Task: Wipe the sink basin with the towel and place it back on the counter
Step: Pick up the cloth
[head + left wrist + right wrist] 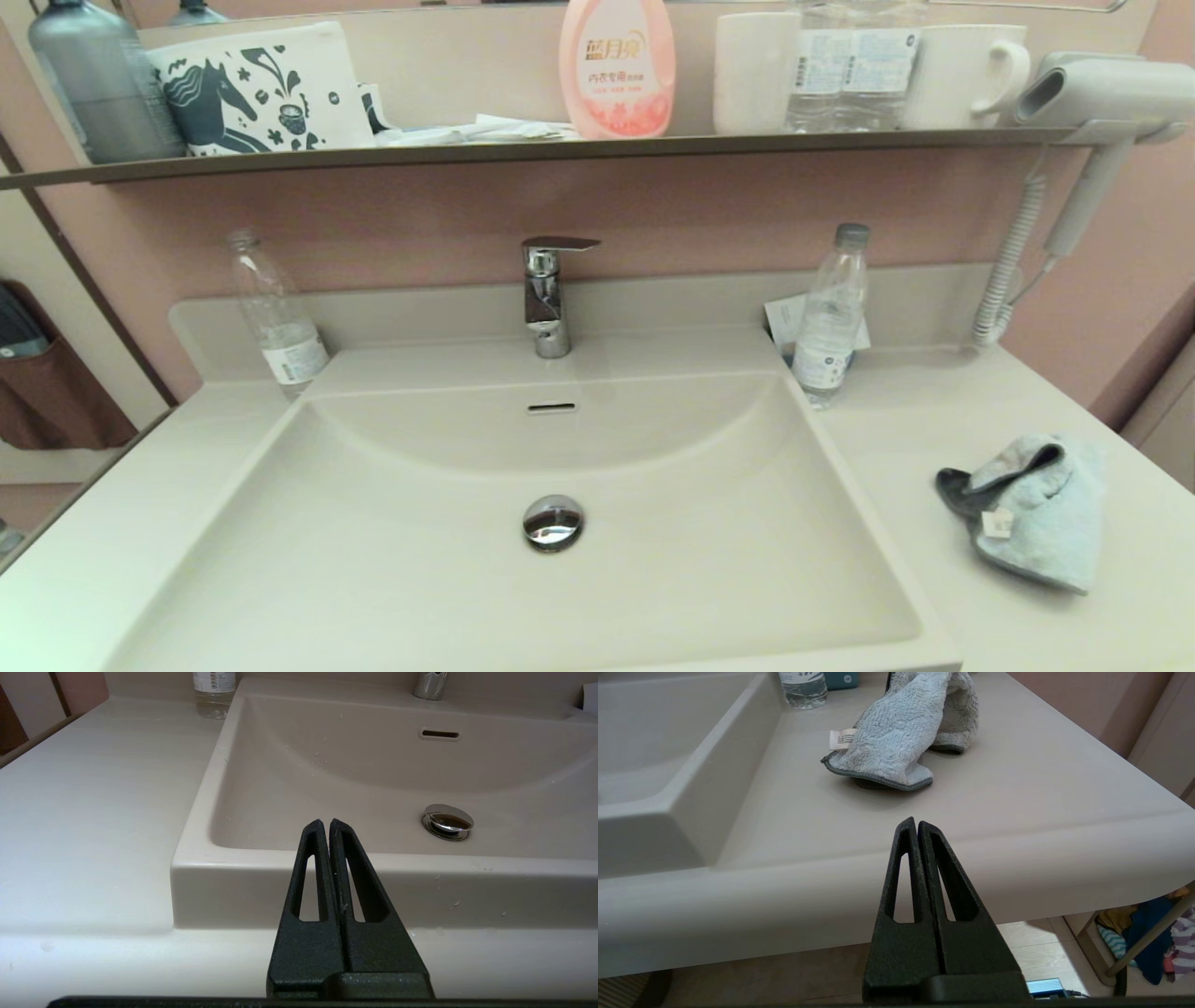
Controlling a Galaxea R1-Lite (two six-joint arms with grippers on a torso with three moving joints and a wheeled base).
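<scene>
The cream-white sink basin (392, 560) fills the middle of the head view, with its chrome drain plug (553, 521) and overflow slot (552, 408). The light-blue towel (1036, 509) lies crumpled on the counter (943, 420) to the right of the basin, dark grey side and white tag showing. Neither arm shows in the head view. My left gripper (325, 822) is shut and empty, held in front of the basin's (373, 774) near left rim. My right gripper (912, 822) is shut and empty, in front of the counter's (1017, 793) front edge, short of the towel (901, 728).
A chrome faucet (548, 294) stands behind the basin. Clear plastic bottles stand at the back left (275, 317) and back right (829, 313) corners of the basin. A shelf (560, 147) above holds bottles, cups and a pouch. A hair dryer (1092, 103) hangs at right.
</scene>
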